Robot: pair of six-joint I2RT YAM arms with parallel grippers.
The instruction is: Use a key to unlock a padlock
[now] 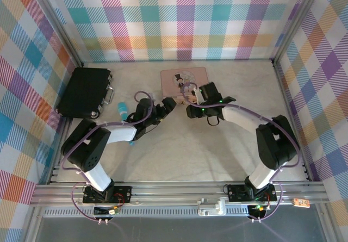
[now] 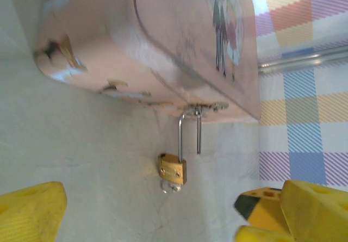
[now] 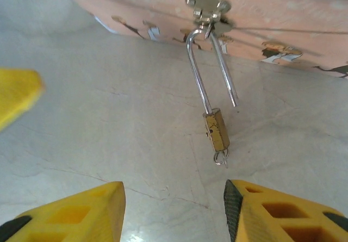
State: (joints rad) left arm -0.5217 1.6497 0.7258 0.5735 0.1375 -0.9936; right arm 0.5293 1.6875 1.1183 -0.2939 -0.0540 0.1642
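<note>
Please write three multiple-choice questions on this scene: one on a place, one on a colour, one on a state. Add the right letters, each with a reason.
1. Where does the tiny brass-gold padlock hang? A on the black case; B on the silvery hasp of the pink illustrated tin box; C inside that box.
2. What colour are the fingers of the right gripper? A yellow; B red; C white.
3. How is the padlock's thin silvery shackle? A shut; B open, one leg free; C removed.
1 B: the shackle hooks the hasp. 2 A: the right wrist view shows yellow. 3 B: one leg ends outside the body.
</note>
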